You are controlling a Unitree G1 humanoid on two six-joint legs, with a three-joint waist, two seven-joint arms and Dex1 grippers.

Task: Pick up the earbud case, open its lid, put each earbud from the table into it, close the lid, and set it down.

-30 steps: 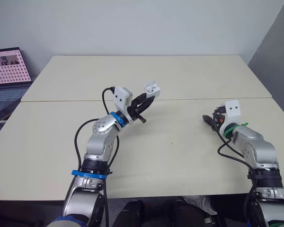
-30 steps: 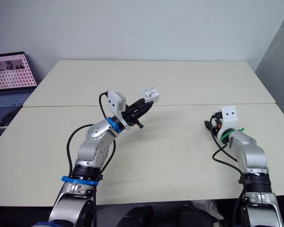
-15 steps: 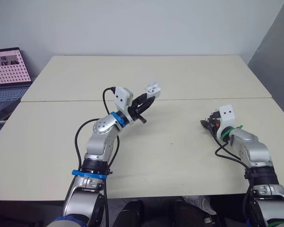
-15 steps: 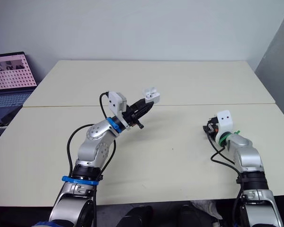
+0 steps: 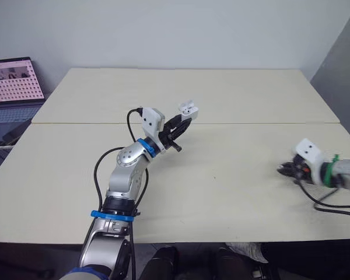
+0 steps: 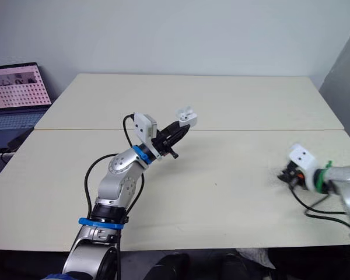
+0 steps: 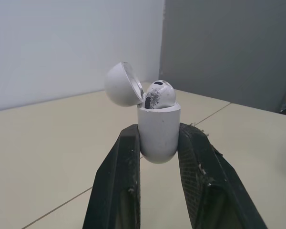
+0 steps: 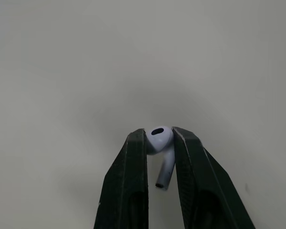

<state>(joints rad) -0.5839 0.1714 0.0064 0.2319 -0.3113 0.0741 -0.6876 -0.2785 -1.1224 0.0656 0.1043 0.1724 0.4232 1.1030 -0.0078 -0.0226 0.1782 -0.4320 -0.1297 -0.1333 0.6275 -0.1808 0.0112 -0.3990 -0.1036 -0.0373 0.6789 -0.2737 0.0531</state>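
Observation:
My left gripper [image 5: 185, 115] is shut on the white earbud case [image 7: 158, 129], holding it above the table's middle seam. The case's lid [image 7: 122, 85] stands open, and one earbud [image 7: 159, 93] sits in the case. The case [image 5: 188, 108] shows as a small white shape at the fingertips in the head views. My right gripper [image 5: 284, 170] is low over the table at the right, blurred. In the right wrist view its fingers [image 8: 133, 164] are shut on the second white earbud [image 8: 160, 142], with the stem hanging between them.
The cream table [image 5: 221, 192] has a seam [image 5: 251, 123] running across it. A laptop [image 5: 11, 81] with a lit screen stands off the far left corner. A dark grey wall panel [image 5: 344, 64] rises at the right.
The camera has shifted a little. My right arm has swung out to the right and toward the near edge, carrying the earbud. The left gripper with the open case has held still.

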